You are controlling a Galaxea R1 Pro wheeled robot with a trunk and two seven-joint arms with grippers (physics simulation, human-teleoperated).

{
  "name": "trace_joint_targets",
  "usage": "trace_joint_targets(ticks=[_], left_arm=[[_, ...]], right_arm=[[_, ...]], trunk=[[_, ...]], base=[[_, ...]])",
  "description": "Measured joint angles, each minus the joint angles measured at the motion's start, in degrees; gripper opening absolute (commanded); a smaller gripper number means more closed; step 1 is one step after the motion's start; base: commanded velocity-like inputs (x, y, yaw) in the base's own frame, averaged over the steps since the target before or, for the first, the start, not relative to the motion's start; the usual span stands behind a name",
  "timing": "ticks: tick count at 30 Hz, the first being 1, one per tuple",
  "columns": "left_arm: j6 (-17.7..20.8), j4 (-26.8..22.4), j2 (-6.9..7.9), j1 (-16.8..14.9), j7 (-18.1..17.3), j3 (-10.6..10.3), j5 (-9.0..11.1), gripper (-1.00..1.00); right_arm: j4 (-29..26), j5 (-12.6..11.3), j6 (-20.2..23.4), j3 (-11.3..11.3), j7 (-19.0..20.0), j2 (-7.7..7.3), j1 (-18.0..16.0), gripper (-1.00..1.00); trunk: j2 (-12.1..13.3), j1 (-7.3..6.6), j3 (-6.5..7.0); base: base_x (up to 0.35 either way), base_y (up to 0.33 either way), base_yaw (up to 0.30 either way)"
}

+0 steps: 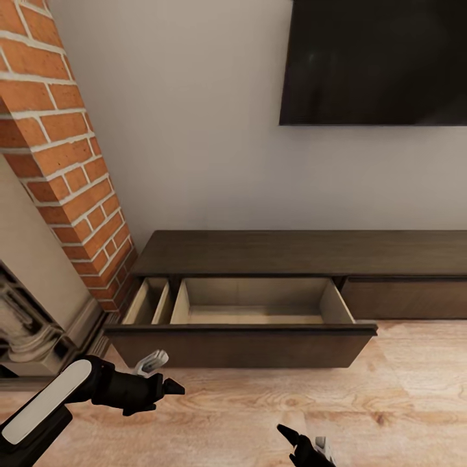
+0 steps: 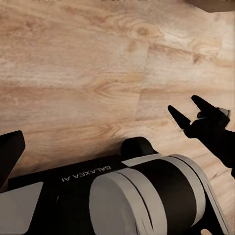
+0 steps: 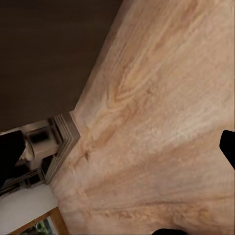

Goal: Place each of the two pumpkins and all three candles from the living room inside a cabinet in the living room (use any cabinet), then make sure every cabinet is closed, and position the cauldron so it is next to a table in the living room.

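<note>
I've got the cabinet (image 1: 259, 259) drawer (image 1: 240, 347) gaping empty just ahead of my left tool (image 1: 170, 387), both tools spread and empty; handleless front looks stiff and slick, so I'd push its flat face.

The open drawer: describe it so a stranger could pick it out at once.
Below the dark wall screen runs a long, low dark brown cabinet. At its left end, by the brick column, the open drawer is pulled out over the wood floor. Unlike the closed front to its right, it shows a pale, empty interior.
</note>
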Motion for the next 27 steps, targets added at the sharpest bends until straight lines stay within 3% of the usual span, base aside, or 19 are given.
trace_joint_targets(ticks=[6,27], left_arm=[[0.0,0.0,0.00,0.0,-0.1,0.0,0.0,1.00],[0.0,0.3,-0.03,0.0,-0.1,0.0,0.1,1.00]], right_arm=[[0.0,-0.1,-2.2,0.0,1.2,-0.01,0.0,1.00],[0.0,-0.2,-2.7,-0.2,1.4,-0.02,0.0,1.00]], trunk=[[2.4,-1.32,1.08],[10.8,-5.93,4.85]], base=[[0.000,0.000,0.000],[0.000,0.000,-0.023]])
